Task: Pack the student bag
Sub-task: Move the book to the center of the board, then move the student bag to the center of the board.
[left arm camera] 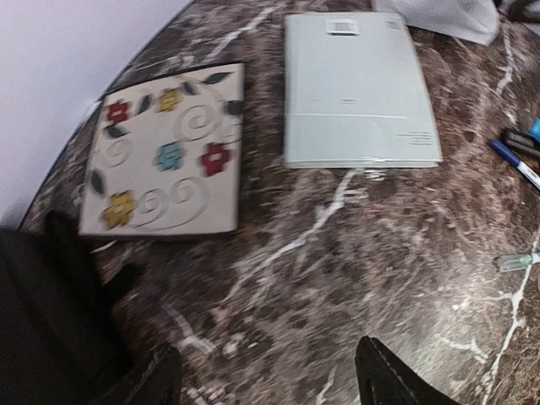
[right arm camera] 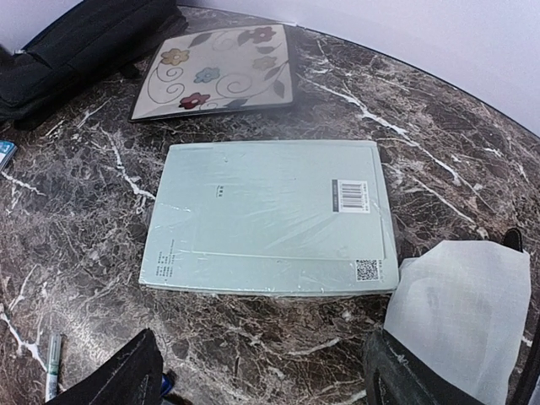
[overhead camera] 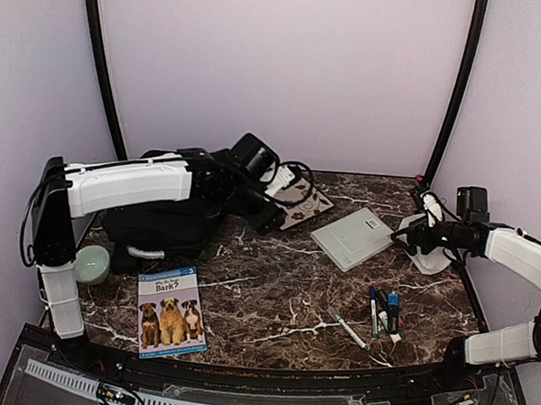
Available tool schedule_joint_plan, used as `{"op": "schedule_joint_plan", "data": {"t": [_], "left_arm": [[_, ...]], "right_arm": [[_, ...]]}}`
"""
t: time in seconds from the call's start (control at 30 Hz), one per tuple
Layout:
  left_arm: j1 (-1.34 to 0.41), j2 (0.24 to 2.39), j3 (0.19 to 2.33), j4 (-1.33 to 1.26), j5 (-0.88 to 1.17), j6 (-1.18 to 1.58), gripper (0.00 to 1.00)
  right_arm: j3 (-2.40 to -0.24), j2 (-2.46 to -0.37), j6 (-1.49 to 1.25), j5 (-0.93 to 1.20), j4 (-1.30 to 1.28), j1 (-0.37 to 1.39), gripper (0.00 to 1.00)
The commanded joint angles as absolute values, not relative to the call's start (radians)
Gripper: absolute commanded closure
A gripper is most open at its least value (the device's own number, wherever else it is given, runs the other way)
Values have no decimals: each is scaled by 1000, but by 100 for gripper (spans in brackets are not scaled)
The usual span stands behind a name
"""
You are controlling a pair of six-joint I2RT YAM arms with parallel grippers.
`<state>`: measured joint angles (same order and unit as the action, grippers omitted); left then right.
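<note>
Top external view: the student bag (overhead camera: pixel 159 221), black soft fabric and slumped, lies at the far left of the dark, white-veined marble table (overhead camera: pixel 274 290), partly under the left arm. The left gripper (overhead camera: pixel 271 221) hangs over the table just right of the bag. In the left wrist view its fingers (left arm camera: pixel 384 375) stand wide apart with only bare marble between them.

A square cream board (left arm camera: pixel 164 160) with raised scrolls and coloured flowers has a dark rim, and its left corner lies just beside the bag. A strip of bare marble separates it from a flat, pale green, shrink-wrapped book (right arm camera: pixel 270 215) with square edges.

The right gripper (right arm camera: pixel 261 380) is also spread wide and holds nothing, poised near that book's near edge. A white crumpled piece (right arm camera: pixel 460 312), possibly thin plastic, sits just beside the book's right near corner.

At the near right lie markers (overhead camera: pixel 383 310). At the near left lies a glossy dog book (overhead camera: pixel 170 311), with open marble between the two.
</note>
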<state>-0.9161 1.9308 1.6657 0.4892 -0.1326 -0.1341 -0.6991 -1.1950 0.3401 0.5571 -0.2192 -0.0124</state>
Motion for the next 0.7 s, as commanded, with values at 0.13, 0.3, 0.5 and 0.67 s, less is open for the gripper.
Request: {"op": "schedule_joint_plan", "data": {"t": [0.13, 0.3, 0.5, 0.67], "left_arm": [[-614, 1682, 1553, 743, -301, 57, 16], [-317, 1619, 1525, 776, -288, 192, 10], [21, 1667, 1466, 730, -9, 337, 1], [133, 1759, 1438, 691, 3, 356, 1]], "right_arm": [[-709, -1205, 360, 559, -214, 11, 18], [-710, -1208, 374, 553, -223, 34, 19], [-705, -1189, 389, 544, -231, 37, 19], [-703, -1183, 397, 542, -242, 37, 19]]}}
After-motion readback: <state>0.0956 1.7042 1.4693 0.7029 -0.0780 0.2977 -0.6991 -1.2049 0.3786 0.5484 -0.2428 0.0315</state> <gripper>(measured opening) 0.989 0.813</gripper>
